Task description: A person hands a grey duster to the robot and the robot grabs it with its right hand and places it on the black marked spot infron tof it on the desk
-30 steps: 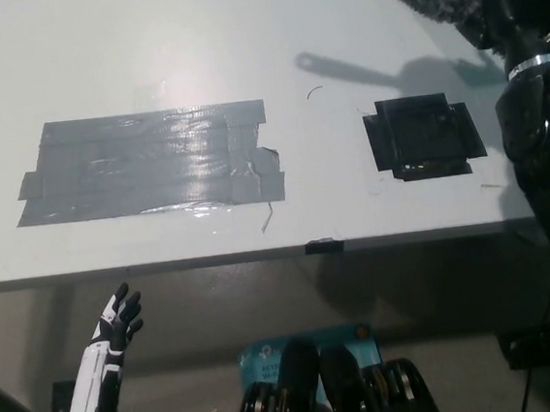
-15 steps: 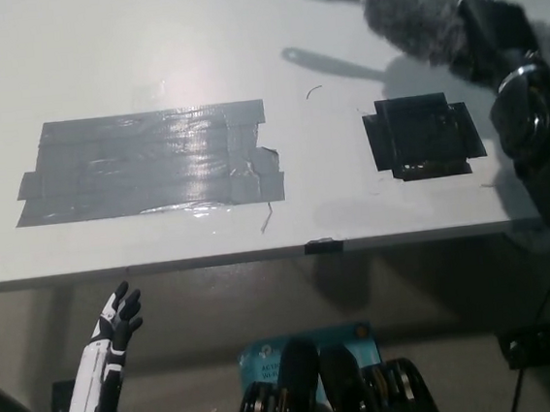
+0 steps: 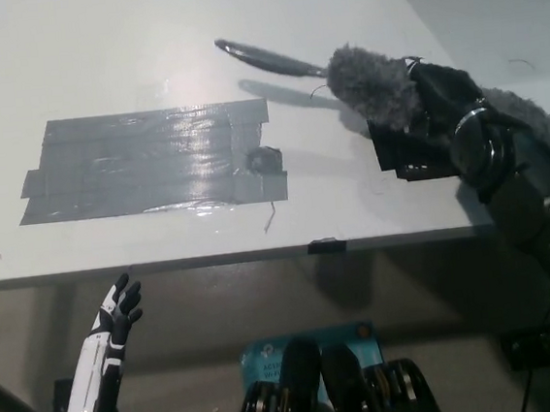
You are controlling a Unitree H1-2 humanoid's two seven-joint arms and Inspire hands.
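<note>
My black right hand is shut on the grey fluffy duster. The duster's fluff bulges out on both sides of the hand, and its thin handle sticks out up and to the left, low over the desk. Hand and duster sit over the black marked spot, of which only the left and front edges show. I cannot tell whether the duster touches the desk. My white left hand rests open below the desk's front edge at the lower left.
A large patch of grey tape lies on the white desk left of centre. A small black tab sits on the desk's front edge. A dark thing shows at the top right corner.
My right arm has swung left and down with the duster, from the desk's far right corner to over the black spot. The handle now lies in view, pointing up-left. The left hand has stayed put.
</note>
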